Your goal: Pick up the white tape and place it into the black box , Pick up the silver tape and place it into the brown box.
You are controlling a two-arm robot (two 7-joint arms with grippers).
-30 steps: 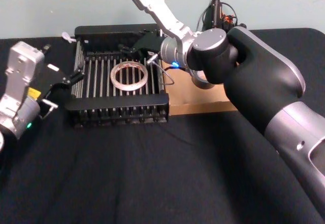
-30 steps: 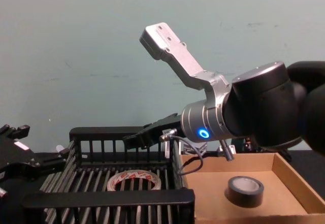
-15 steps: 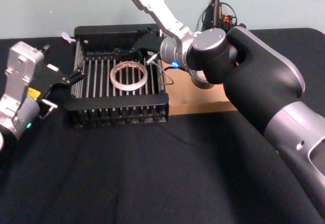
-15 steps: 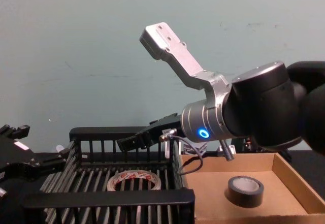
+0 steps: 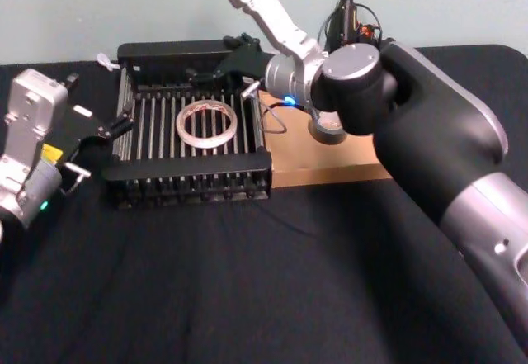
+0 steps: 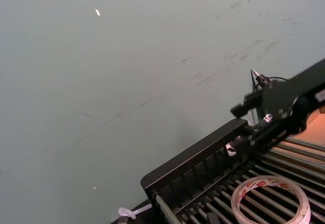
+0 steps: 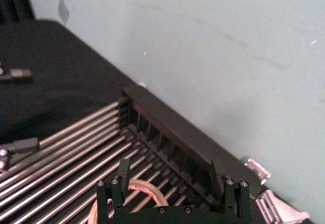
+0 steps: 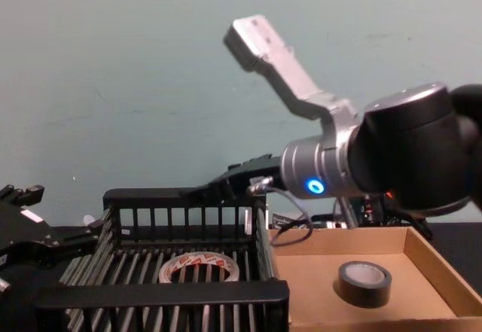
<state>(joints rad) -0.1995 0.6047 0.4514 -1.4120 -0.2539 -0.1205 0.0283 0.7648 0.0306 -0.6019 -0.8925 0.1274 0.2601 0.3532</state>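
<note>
1. The white tape [image 5: 208, 125] lies flat on the slatted floor of the black box [image 5: 191, 174], near its centre.
2. The silver tape [image 8: 364, 282] lies flat in the brown box [image 8: 440, 275], which adjoins the black box at its 3 o'clock side.
3. The right end effector [image 5: 216, 67] hangs above the black box's far rim at about 1 o'clock from the white tape, fingers parted and holding nothing.
4. The left end effector [image 5: 111, 126] sits at 9 o'clock by the box's outer wall, fingers spread and empty.
5. Judgement: both placements appear complete. Retract the right arm upward first, keeping fingers clear of the rim.
</note>
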